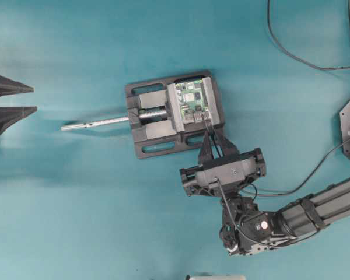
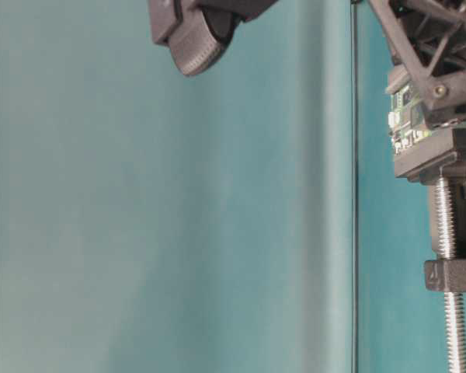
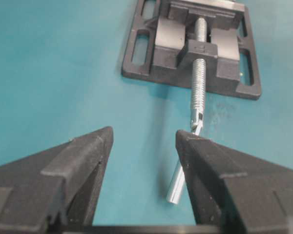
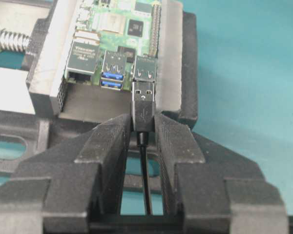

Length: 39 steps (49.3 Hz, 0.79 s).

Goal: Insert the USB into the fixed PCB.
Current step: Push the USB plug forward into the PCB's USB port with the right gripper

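Two arms share the teal table (image 1: 76,221), but only one is at work. Largest on it is the black vise (image 1: 146,143), its screw rod (image 1: 96,122) sticking out sideways; its blocks clamp the fixed PCB (image 4: 119,27) so the board should not slide when pushed. The right gripper (image 4: 143,141) is pinched on the USB (image 4: 143,105) by its dark body, leaving the metal tip free just short of the right-hand port (image 4: 145,68), roughly in line with it. The left gripper (image 3: 144,146) hangs spread wide and empty, well away near the rod's end.
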Tool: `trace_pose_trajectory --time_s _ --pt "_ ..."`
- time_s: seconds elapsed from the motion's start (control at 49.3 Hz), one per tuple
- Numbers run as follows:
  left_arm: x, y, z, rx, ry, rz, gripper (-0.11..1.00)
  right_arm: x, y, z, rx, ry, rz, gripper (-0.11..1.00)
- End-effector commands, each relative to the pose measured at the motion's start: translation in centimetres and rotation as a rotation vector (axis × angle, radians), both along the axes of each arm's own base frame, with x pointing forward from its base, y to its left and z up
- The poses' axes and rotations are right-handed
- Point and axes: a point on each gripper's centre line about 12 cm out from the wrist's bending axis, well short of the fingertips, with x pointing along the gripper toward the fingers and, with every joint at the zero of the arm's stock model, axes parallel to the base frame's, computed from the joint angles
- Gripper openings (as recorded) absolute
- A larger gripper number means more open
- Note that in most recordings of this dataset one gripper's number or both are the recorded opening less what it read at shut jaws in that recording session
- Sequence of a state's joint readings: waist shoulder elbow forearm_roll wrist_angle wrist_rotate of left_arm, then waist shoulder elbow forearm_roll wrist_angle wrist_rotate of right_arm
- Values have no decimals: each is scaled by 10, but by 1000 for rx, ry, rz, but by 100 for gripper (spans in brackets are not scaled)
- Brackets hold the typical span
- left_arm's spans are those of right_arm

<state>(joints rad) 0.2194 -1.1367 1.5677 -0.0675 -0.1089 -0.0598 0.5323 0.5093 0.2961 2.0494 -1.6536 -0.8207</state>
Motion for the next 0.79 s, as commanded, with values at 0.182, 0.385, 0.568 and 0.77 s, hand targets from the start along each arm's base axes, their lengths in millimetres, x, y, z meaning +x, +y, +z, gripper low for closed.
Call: trace_pose_trajectory --time_s 0.182,0.385,0.568,0.77 --pt "2 1 3 -1 -8 4 72 4 -2 9 2 -29 -11 21" --pt "2 1 4 0 -11 4 72 7 -3 8 4 -34 -19 21" --pt "2 1 3 -1 -8 4 72 11 -4 7 6 -47 -28 21" --pt "2 1 4 0 -13 4 72 12 -5 7 6 -49 -32 21"
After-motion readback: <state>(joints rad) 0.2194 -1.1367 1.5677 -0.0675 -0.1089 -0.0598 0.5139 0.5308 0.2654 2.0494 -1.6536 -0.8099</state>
